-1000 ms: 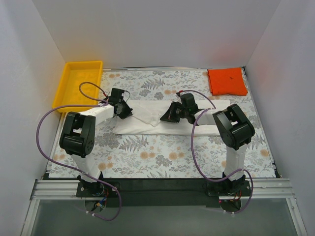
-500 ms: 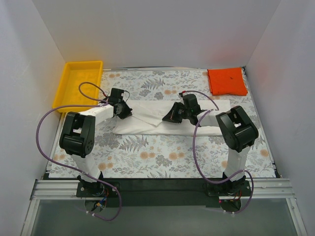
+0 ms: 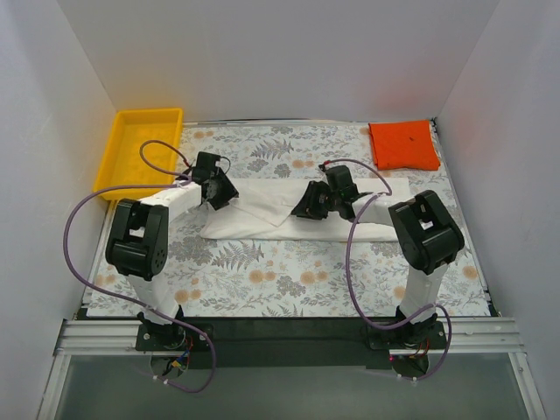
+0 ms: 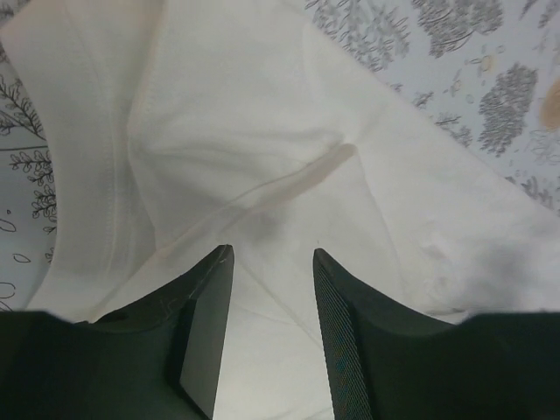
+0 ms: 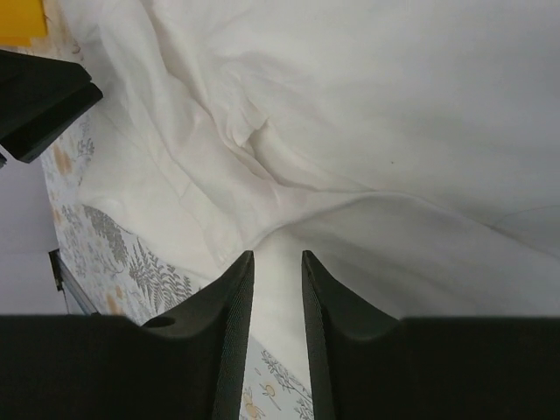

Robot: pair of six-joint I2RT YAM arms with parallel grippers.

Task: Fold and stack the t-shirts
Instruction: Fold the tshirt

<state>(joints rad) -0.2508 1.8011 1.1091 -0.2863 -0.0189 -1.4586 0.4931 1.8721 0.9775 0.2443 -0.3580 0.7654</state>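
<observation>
The white t-shirt (image 3: 255, 222) lies folded into a long strip across the middle of the table, with a loose flap on its left half. Its black print does not show. My left gripper (image 3: 220, 191) hovers over the strip's left end, jaws open with only cloth below them (image 4: 271, 254). My right gripper (image 3: 304, 206) sits low over the strip's middle, jaws a narrow gap apart over a cloth ridge (image 5: 277, 255), nothing pinched. The white cloth fills both wrist views (image 4: 245, 131) (image 5: 394, 105). The orange-red t-shirt (image 3: 402, 144) lies folded square at the far right corner.
A yellow tray (image 3: 118, 157) stands at the far left edge of the table. White walls close in the table on three sides. The floral tablecloth (image 3: 289, 271) shows in front of the shirt.
My left gripper has barely moved. My right arm has shifted a little to the right along the strip. The shirt lies much as before.
</observation>
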